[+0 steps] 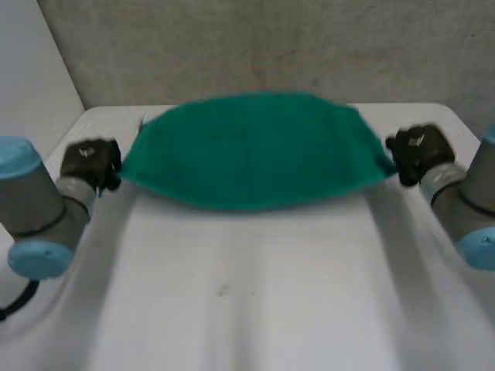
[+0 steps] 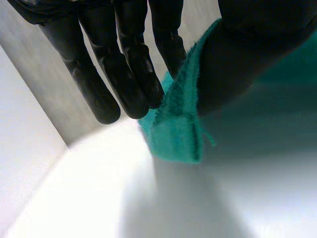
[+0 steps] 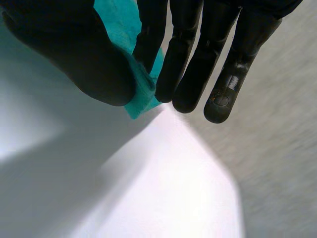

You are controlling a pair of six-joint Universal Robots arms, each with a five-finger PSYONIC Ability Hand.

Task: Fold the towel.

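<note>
Hanging over the white table (image 1: 247, 301), the green towel (image 1: 251, 151) spans the upper middle of the frame, one corner pinched in the left hand (image 1: 89, 162), the other in the right hand (image 1: 418, 151) (each clamped tight). Still spreading it out, I'd judge; next, lay it flat on the table.

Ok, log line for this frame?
towel: green, spread wide, lower edge sagging | left hand: pinching a left corner | right hand: pinching a right corner
</note>
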